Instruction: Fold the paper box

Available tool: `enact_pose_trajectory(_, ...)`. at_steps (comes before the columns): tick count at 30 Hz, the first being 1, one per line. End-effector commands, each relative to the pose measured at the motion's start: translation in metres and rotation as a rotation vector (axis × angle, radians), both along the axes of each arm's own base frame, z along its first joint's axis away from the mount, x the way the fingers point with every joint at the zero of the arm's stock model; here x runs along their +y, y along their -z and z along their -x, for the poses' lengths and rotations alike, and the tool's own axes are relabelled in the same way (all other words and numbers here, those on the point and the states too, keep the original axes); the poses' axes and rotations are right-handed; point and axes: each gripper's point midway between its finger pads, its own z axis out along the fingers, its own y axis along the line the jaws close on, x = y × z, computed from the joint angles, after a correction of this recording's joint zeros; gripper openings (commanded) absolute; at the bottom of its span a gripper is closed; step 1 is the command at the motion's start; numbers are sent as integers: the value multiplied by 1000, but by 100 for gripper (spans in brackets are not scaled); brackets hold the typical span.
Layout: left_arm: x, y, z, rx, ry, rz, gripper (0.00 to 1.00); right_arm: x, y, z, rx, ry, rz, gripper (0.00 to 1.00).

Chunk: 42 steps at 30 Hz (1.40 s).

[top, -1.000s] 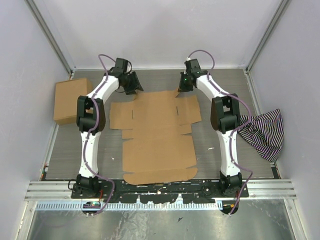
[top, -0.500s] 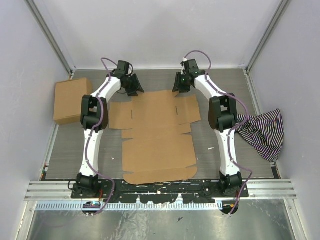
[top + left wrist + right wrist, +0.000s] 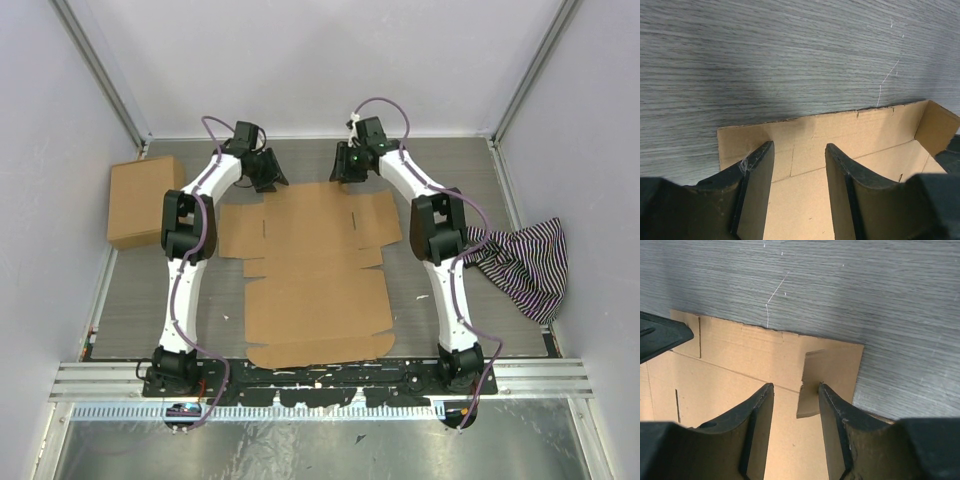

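**A shift left along the far edge**

The right gripper (image 3: pixel 342 170) has slid left along the far edge of the paper box (image 3: pixel 315 270), which lies flat between the arms. The right gripper and the left gripper (image 3: pixel 268 172) both stand half open and empty. To fold well, pinch the far flap evenly at both ends. No writing shows.

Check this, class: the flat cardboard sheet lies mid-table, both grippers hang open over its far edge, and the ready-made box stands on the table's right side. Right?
No: the top external view shows the ready-made box on the left side of the table. The flat cardboard sheet lies mid-table, left gripper and right gripper open over its far edge.
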Motion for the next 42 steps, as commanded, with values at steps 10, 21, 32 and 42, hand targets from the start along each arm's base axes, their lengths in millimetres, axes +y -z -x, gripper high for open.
enact_pose_trajectory(10,7,15,22,79,19,-29,54,13,66,6,121,-9,0,47)
enact_pose_trajectory(21,54,-102,19,-94,-52,-18,63,-4,-84,-18,-200,60,-27,53)
enact_pose_trajectory(32,81,-131,160,-148,-163,22,71,-106,-104,104,-126,277,122,84)
enact_pose_trajectory(42,78,-62,252,-36,-154,62,71,-116,-11,214,39,269,61,79)
